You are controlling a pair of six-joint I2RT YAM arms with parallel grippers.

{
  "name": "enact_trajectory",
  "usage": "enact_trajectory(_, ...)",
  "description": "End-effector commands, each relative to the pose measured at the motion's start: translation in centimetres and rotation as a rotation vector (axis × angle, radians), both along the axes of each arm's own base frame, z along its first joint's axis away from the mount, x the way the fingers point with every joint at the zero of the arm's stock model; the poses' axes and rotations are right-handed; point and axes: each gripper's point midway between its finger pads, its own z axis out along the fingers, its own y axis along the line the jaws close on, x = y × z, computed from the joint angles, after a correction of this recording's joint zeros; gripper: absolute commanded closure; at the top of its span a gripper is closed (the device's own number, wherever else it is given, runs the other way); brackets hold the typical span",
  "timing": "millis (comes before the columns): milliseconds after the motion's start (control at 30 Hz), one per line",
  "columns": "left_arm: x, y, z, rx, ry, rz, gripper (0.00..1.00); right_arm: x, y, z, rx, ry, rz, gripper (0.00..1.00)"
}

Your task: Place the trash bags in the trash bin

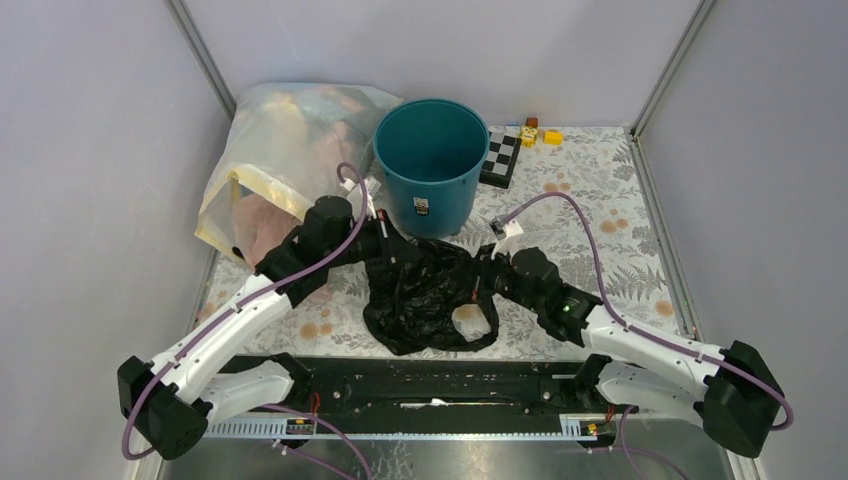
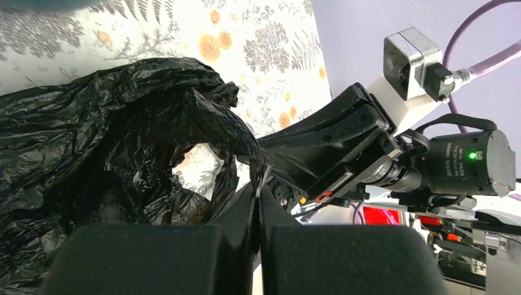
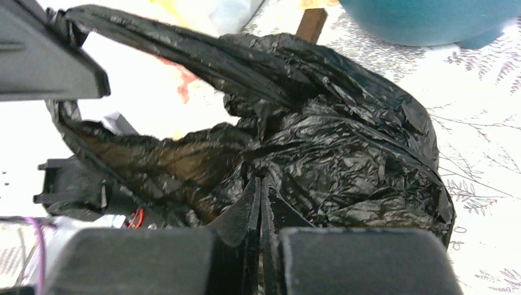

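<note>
The crinkly black trash bag (image 1: 425,295) is held up, crumpled, over the floral table in front of the teal trash bin (image 1: 430,165), which stands upright with nothing visible inside it. My left gripper (image 1: 392,243) is shut on a stretched strip of the bag's rim (image 2: 236,132), its fingertips pressed together (image 2: 257,190). At the bag's right side, my right gripper (image 1: 480,272) is shut too, its tips (image 3: 260,184) pinching the bag's film (image 3: 344,141). The bag's mouth gapes between the two grips. The bin's base (image 3: 424,18) shows just beyond the bag.
A large translucent yellowish bag of clothes (image 1: 280,160) leans in the back left corner, touching the bin. A checkerboard tile (image 1: 500,158) and small yellow blocks (image 1: 540,133) lie right of the bin. Grey walls close the table on three sides.
</note>
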Motion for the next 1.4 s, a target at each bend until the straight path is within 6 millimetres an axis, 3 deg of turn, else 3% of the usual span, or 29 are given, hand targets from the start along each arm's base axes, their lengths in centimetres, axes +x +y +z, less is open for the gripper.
enact_trajectory(0,-0.3,-2.1,2.1,-0.124,-0.05,-0.028,1.0,2.2,-0.8,1.2,0.069,-0.076,-0.189,1.0)
enact_trajectory(67,-0.4,-2.8,2.1,-0.126,-0.054,-0.036,1.0,2.4,-2.0,-0.2,0.074,-0.054,-0.253,1.0)
enact_trajectory(200,-0.6,-4.4,2.3,-0.143,-0.07,-0.051,1.0,1.5,-3.6,-0.8,0.143,-0.036,-0.3,1.0)
enact_trajectory(400,-0.3,-7.4,2.7,-0.19,-0.064,-0.059,1.0,-1.0,-3.4,-1.3,0.061,-0.051,-0.144,1.0)
enact_trajectory(533,-0.1,-9.4,3.9,-0.244,-0.073,-0.047,1.0,-1.4,-3.7,-1.9,0.023,-0.072,-0.113,1.0)
enact_trajectory(833,0.6,-13.3,6.0,-0.35,-0.064,-0.058,1.0,-1.1,-5.9,-6.4,-0.096,-0.009,-0.204,1.0)
enact_trajectory(1200,-0.1,-14.2,10.8,-0.417,-0.112,-0.13,1.0,1.5,-9.8,-10.6,-0.246,0.038,-0.484,1.0)
enact_trajectory(1367,-1.0,-13.6,13.5,-0.434,-0.146,-0.161,1.0,1.8,-11.3,-11.2,-0.294,0.059,-0.569,1.0)
